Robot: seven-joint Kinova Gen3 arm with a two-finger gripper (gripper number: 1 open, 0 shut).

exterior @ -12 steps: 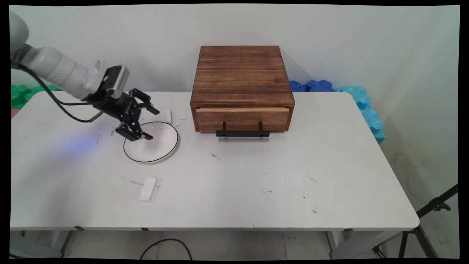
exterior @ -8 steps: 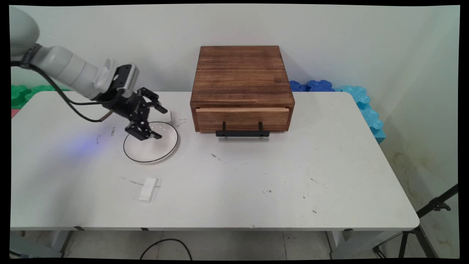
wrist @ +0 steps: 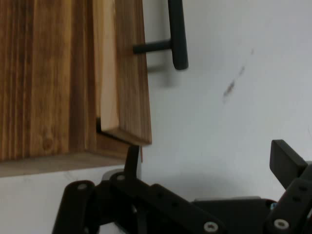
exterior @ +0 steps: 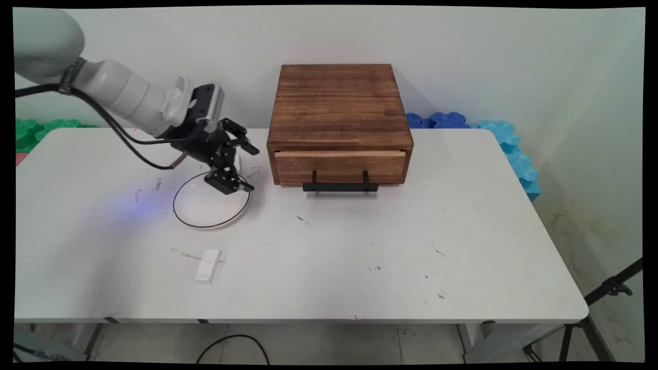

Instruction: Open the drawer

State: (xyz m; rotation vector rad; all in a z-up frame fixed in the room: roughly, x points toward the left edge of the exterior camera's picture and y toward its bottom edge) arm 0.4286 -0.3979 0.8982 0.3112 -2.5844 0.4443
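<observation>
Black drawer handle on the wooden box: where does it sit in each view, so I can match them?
Main view: the black bar handle runs level below the drawer front, at picture centre, right of the open black gripper.
Hand view: the same handle stands vertical at top centre, its post reaching left to the drawer front.
Shared landmark: the brown wooden drawer box, which fills the hand view's upper left.

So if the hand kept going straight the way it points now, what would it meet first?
Most likely the table top. The open hand points mostly down, leaning right, toward the table by the box's left front corner, and the hand view looks along it at that corner and the drawer handle. Depth is unclear, so it might touch the box first.
</observation>
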